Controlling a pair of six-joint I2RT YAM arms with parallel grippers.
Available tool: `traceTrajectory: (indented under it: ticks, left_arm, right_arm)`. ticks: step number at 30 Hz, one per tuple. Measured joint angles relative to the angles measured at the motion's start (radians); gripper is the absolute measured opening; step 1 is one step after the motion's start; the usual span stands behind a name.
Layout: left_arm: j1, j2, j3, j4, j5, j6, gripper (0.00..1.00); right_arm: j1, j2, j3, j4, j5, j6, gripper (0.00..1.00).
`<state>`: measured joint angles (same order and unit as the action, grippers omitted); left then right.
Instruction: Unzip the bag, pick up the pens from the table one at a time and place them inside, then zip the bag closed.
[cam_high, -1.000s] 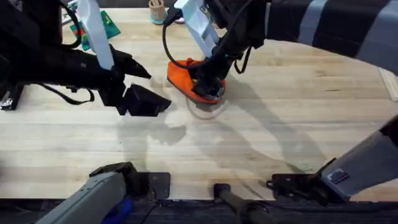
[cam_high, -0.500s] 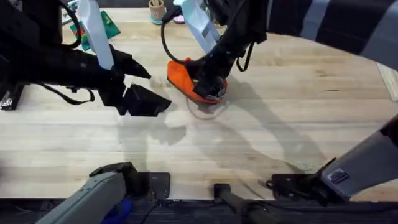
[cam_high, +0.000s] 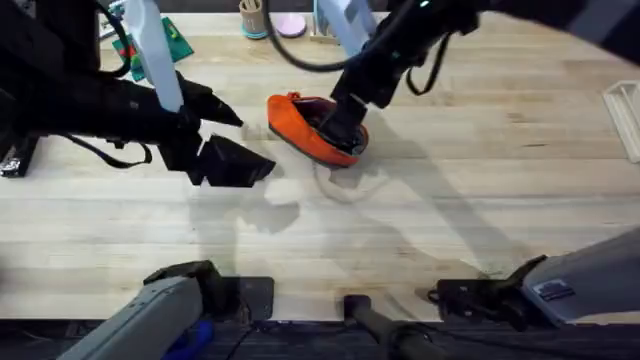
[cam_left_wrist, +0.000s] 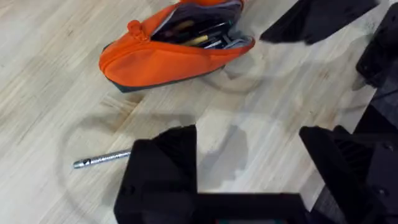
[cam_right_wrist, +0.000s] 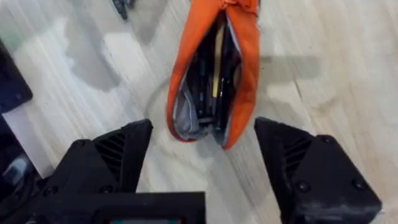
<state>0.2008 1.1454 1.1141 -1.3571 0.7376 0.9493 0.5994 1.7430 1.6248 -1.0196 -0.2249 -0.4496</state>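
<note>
Black jointed arms with pale grey link covers, black cables; blocky black jaws.

The small elongated orange fabric pencil pouch (cam_high: 312, 128) lies unzipped on the large pale wooden plank table (cam_high: 480, 190), several pens inside it (cam_right_wrist: 214, 74). A thin silver-grey stick pen (cam_left_wrist: 102, 159) lies on the table near the pouch, apart from it

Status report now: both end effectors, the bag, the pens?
Both end effectors open, empty. Orange bag unzipped, pens inside. Silver pen on table.
</note>
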Motion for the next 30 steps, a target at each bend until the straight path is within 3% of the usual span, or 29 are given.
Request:
traceTrajectory:
  ticks: [14, 30]
  left_arm:
    - [0.0, 0.0, 0.0, 0.001, 0.003, -0.024, 0.995]
    - [0.0, 0.0, 0.0, 0.095, -0.085, -0.275, 0.995]
  right_arm:
    - [-0.111, -0.185, -0.018, -0.028, 0.0, 0.0, 0.996]
    - [-0.159, -0.428, -0.249, -0.033, 0.056, 0.0, 0.996]
